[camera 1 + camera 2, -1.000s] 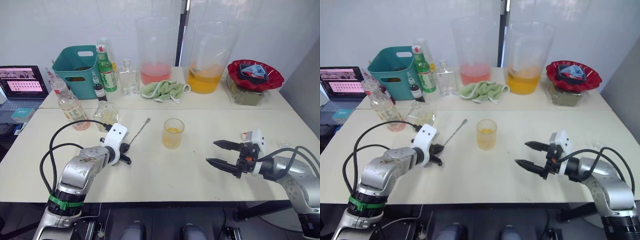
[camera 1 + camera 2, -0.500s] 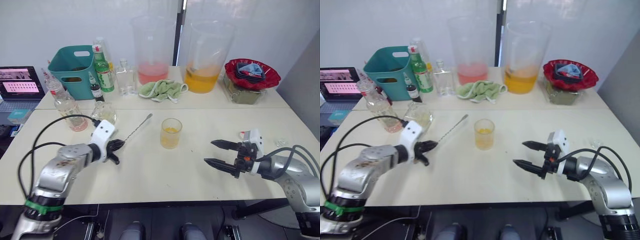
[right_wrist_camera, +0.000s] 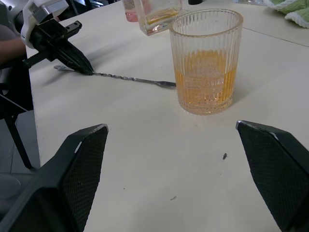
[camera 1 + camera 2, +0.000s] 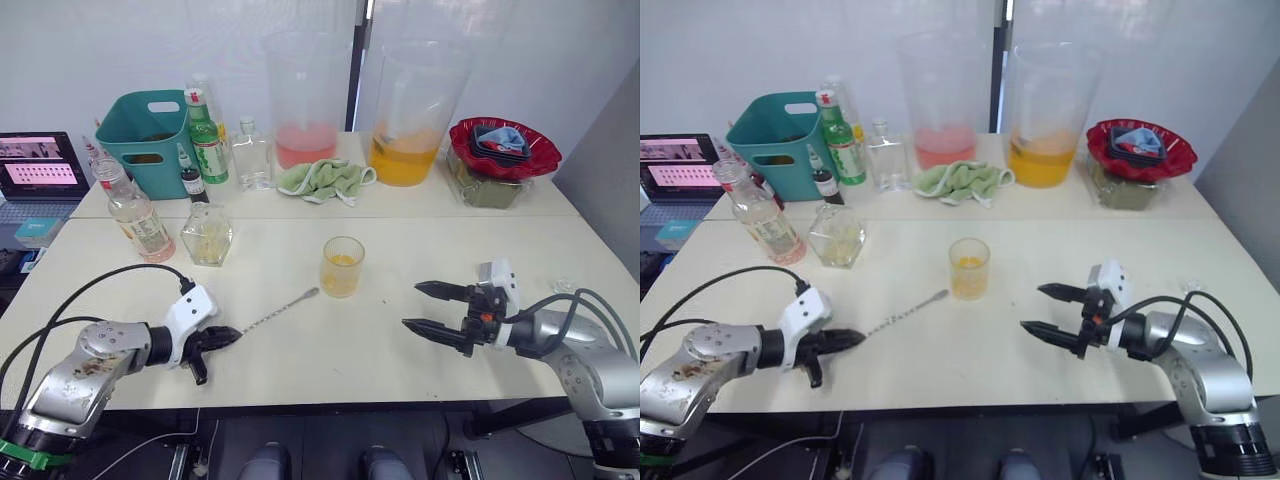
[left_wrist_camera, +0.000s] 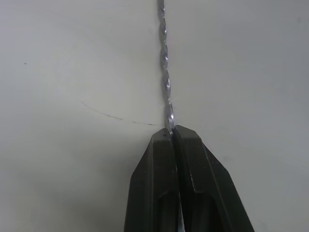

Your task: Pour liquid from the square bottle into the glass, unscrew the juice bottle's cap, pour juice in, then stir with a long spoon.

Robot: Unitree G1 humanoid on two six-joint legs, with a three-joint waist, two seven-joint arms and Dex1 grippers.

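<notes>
Left end effector (image 4: 222,337) clamped on handle end of long spoon (image 4: 278,309), low over near edge of surface (image 4: 330,360); spoon lies flat, bowl tip just beside glass (image 4: 342,266). Right end effector (image 4: 425,308) spread wide, holding nothing, hovering to right of glass. Glass holds some yellow liquid. Farther back left: square bottle (image 4: 207,234), juice bottle (image 4: 135,212). Stirring step looks near: lift spoon, tilt bowl downward, enter glass centrally, avoid knocking rim; thin handle may twist in pinch.
</notes>
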